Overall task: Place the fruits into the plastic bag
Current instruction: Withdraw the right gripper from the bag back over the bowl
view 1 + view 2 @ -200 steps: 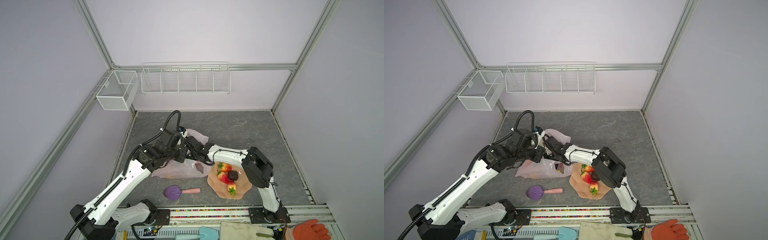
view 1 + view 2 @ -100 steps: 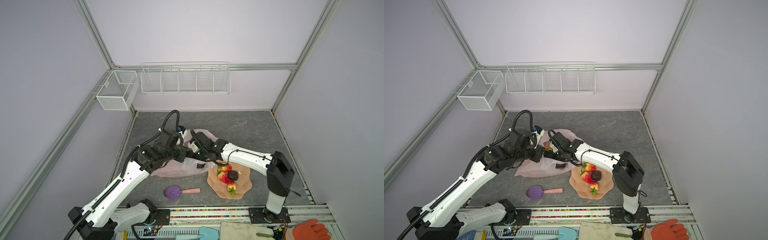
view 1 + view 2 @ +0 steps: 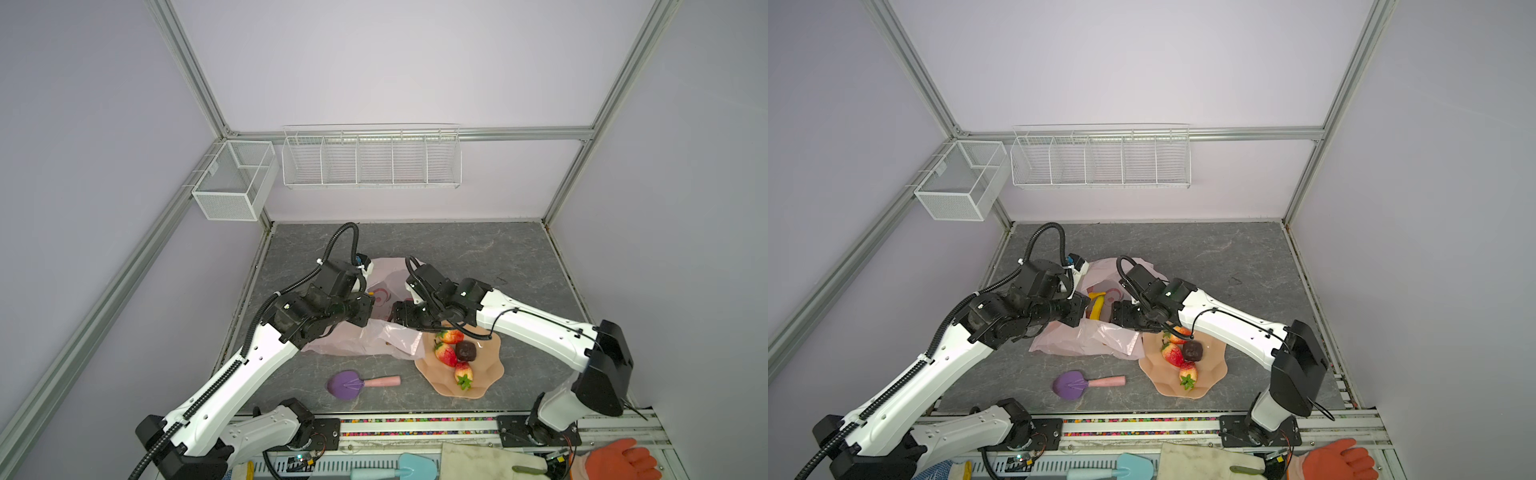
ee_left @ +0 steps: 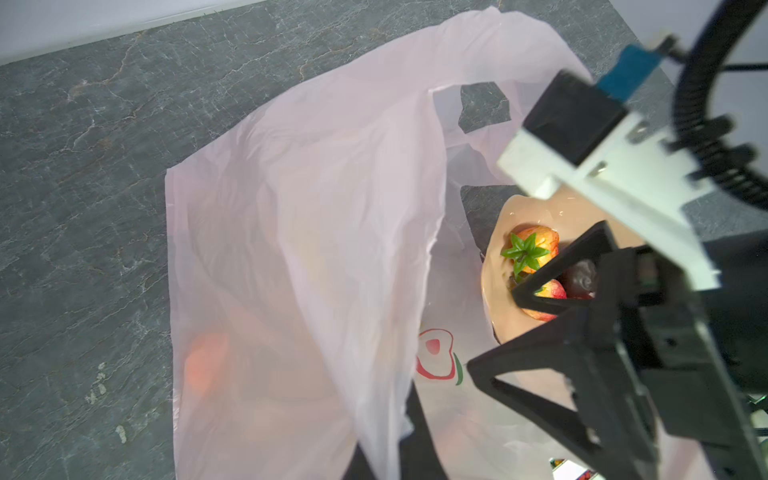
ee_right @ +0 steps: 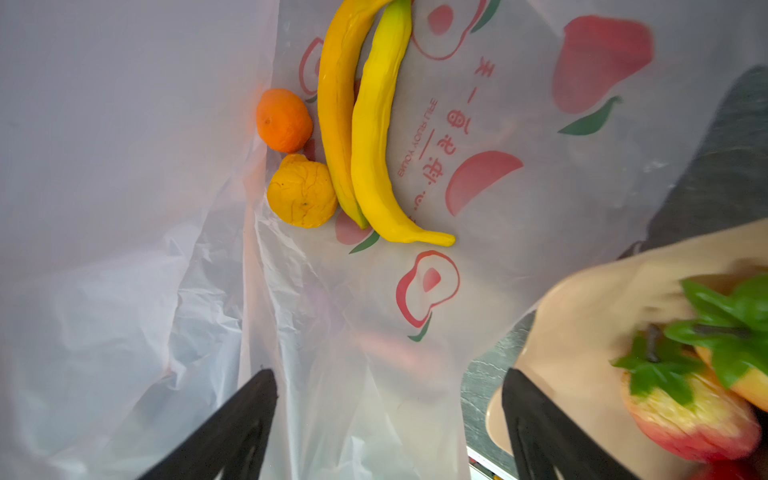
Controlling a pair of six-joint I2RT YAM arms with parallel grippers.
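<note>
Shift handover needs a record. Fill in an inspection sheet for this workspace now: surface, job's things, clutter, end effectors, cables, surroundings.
Surface: grey marbled tabletop, no spills seen.
Job's things: plastic bag open; bananas, orange and yellow-orange fruit inside; three strawberries and dark fruit on the bowl.
Clutter: purple scoop beside the bowl; gloves at the front rail.
End effectors: left end effector shut on the bag's upper layer; right end effector open, empty, over the bag.
Cables: black hose loops above the left arm; no snag seen.
Surroundings: wire rack and mesh box on the walls.
</note>
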